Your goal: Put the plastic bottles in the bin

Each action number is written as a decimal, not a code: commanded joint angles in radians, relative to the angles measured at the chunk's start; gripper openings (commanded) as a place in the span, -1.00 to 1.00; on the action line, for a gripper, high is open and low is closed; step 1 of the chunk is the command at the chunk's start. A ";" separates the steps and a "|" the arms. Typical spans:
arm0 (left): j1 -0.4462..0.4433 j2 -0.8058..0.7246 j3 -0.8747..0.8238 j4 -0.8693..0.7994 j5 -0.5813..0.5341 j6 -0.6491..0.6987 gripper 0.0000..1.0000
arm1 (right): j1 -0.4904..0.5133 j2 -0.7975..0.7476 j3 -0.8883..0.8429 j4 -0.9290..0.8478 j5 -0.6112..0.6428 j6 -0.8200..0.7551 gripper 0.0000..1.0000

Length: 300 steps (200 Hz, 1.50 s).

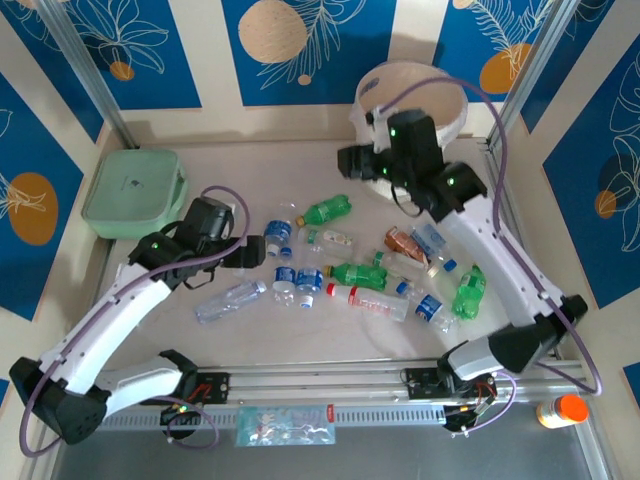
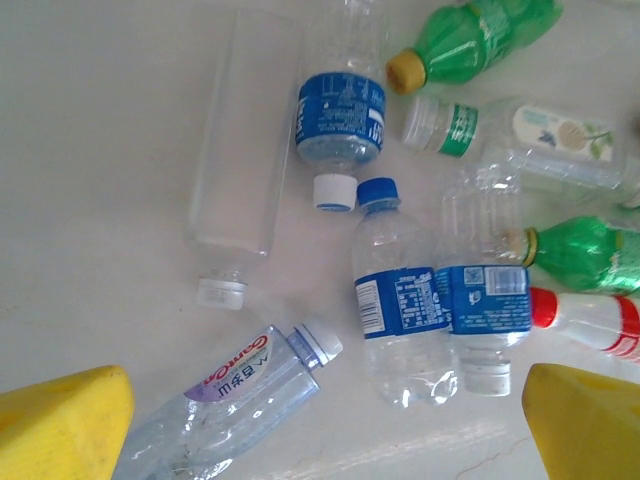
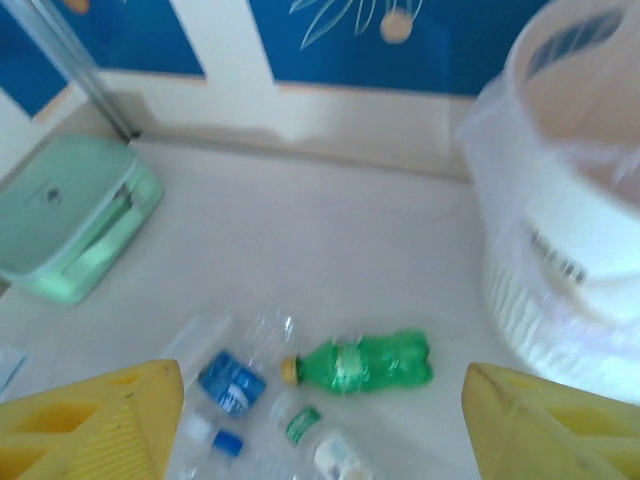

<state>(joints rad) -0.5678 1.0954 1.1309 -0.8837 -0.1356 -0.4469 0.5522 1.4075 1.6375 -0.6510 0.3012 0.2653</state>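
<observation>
Several plastic bottles (image 1: 352, 275) lie scattered across the middle of the table, clear ones with blue, red or green labels and a few green ones. My left gripper (image 1: 252, 250) hangs open over their left end. In its wrist view a clear pink-labelled bottle (image 2: 230, 400) and two blue-labelled bottles (image 2: 395, 300) lie below the open left gripper (image 2: 325, 430). My right gripper (image 1: 355, 160) is raised just left of the white bin (image 1: 450, 110) at the back right. It is open and holds nothing; its wrist view looks down past the right gripper (image 3: 320, 430) on a green bottle (image 3: 365, 362), with the bin (image 3: 575, 230) to the right.
A pale green lidded box (image 1: 133, 190) sits at the back left. An orange-capped bottle (image 1: 562, 410) stands beyond the front rail (image 1: 320, 380) at the near right. Metal frame posts rise at the back corners.
</observation>
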 commanded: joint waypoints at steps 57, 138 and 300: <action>-0.001 0.343 0.168 0.107 0.060 0.136 0.80 | 0.059 -0.328 -0.489 0.068 -0.070 0.168 0.45; 0.033 0.842 0.534 0.057 0.048 0.173 0.54 | 0.127 -0.536 -0.689 -0.001 0.097 0.322 0.45; 0.068 1.092 0.658 0.031 -0.012 0.203 0.32 | 0.098 -0.490 -0.719 0.087 0.063 0.275 0.46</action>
<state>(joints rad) -0.5079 2.1559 1.7756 -0.8494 -0.1658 -0.2527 0.6628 0.9016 0.9279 -0.5983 0.3817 0.5503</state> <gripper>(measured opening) 0.668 0.729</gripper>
